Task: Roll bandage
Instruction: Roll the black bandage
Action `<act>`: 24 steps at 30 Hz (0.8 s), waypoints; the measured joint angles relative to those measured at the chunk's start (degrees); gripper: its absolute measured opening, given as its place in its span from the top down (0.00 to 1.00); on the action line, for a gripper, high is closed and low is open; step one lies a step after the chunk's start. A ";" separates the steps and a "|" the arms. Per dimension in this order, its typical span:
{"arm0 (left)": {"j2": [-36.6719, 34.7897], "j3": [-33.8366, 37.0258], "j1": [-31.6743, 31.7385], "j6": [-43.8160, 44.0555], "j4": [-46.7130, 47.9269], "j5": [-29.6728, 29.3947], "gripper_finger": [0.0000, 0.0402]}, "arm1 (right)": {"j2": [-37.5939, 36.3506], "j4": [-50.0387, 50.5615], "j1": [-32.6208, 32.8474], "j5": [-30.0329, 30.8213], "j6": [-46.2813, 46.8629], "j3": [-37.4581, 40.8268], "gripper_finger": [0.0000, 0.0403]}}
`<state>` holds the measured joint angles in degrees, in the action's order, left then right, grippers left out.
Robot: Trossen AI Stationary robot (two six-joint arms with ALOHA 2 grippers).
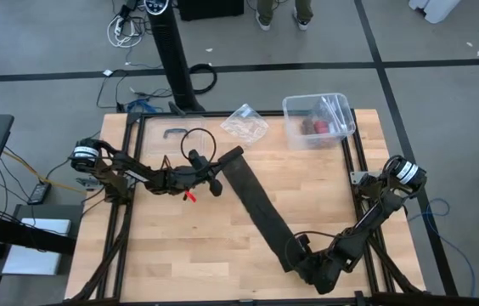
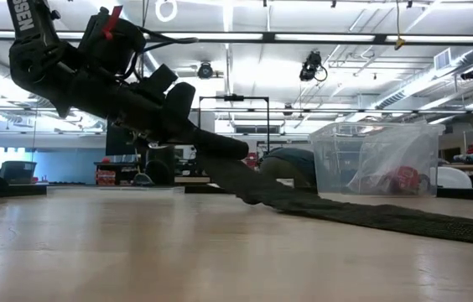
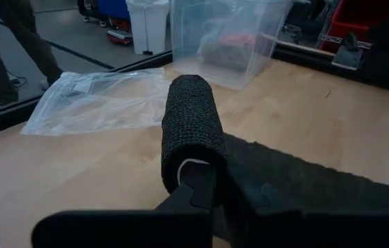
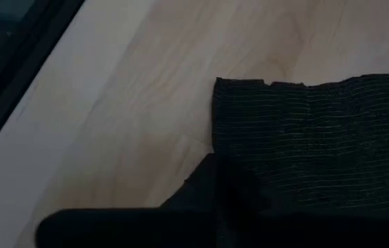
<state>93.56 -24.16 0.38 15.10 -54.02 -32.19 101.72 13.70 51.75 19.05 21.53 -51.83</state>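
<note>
- Nearest in the low view: bare pale wooden table, with long flat black elastic bandage stretched across it from a lifted, rolled end to the right.
- From above: same bandage lying diagonally, from mid-table beside the left end effector down to the near right corner under the right end effector.
- Left end effector pinched narrow on the rolled end of the bandage; roll raised off the table, loose strip trailing away behind it.
- Right end effector low at the strip's free end, fingers brought together on the ribbed black fabric; square end edge of the strip flat on the wood.
- Clear plastic wrapper, crumpled, near the far table edge, just beyond the roll; also visible from the left wrist.
- Clear plastic box at the far right of the table, something red and dark inside; well apart from the strip.
- Small red marker on the left arm near its end effector.
- Legs of a person standing on the grey floor beyond the table.
</note>
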 joint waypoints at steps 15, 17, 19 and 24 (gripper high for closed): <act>-0.02 0.00 0.04 -7.35 4.23 -2.81 0.95 | -0.60 32.24 -0.31 8.16 -2.28 -29.12 1.00; -0.02 0.00 -0.03 -8.24 4.47 -2.80 0.95 | -0.60 36.37 -0.82 10.90 -4.37 -34.28 1.00; -0.02 0.00 -0.31 -9.23 4.44 -2.49 0.95 | -0.62 39.92 -1.66 13.87 -6.78 -39.05 1.00; -0.02 0.00 -2.17 -12.08 4.22 -1.60 0.95 | -0.64 47.82 -4.82 19.47 -13.81 -50.06 1.00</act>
<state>93.54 -24.16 -1.79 3.03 -49.80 -33.80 101.08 61.53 46.93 38.51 7.72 -101.89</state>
